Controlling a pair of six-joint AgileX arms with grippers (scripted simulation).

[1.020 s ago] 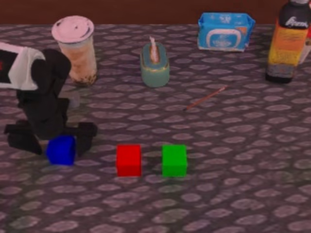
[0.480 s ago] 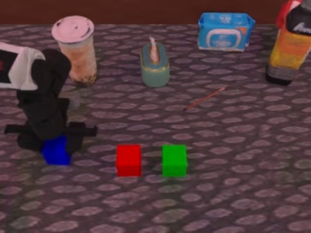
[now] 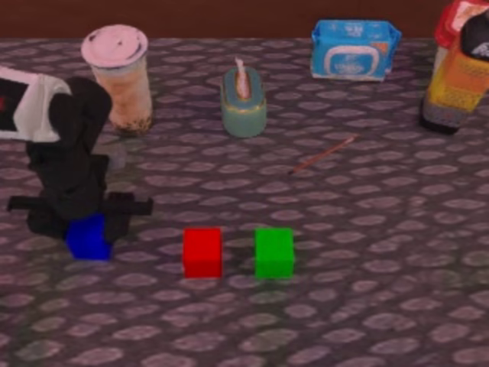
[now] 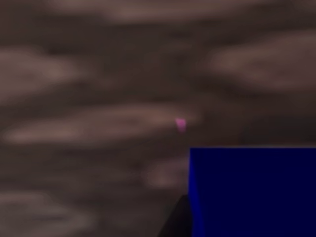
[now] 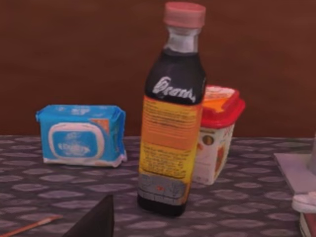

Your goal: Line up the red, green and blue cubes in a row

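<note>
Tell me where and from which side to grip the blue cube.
Grip the blue cube across two opposite flat side faces, coming straight down from above. It sits flat on the table, so the top is open and the sides are parallel. There is free space between it and the red cube to its right. The left gripper is already down over it, fingers either side.

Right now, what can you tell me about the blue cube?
The blue cube is a small, plain, matte block of deep blue with sharp edges. It sits flat on the patterned table at the top view's left, apart from the red cube and the green cube farther right. The left gripper is down around it, black fingers on either side. The left wrist view shows one flat blue face close up.
</note>
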